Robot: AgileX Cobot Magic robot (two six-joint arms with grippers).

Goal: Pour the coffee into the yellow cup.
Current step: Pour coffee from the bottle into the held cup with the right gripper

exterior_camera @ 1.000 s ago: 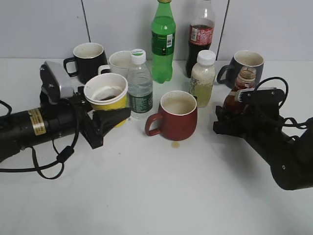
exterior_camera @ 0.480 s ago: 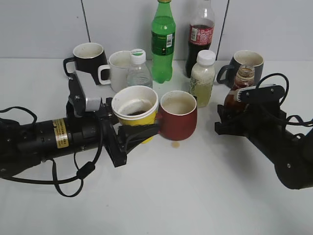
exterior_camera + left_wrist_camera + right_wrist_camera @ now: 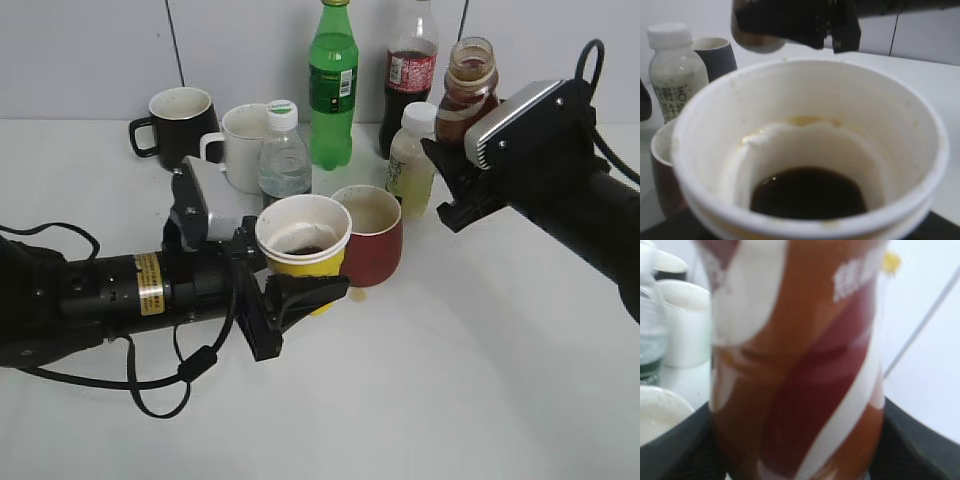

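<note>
White worktop [image 3: 450, 400], evenly lit, meeting a pale grey panelled wall [image 3: 90, 55] behind; dark vertical seams [image 3: 172, 45] between panels.

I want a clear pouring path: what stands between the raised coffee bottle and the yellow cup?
In the exterior view, the dark red mug and, behind it, the pale capped bottle stand between the coffee bottle and the yellow cup.

Lighting: bright, even, soft shadows on table [image 3: 450, 380]. Wrist views: blurred; bottle [image 3: 795, 355] badly out of focus.
</note>
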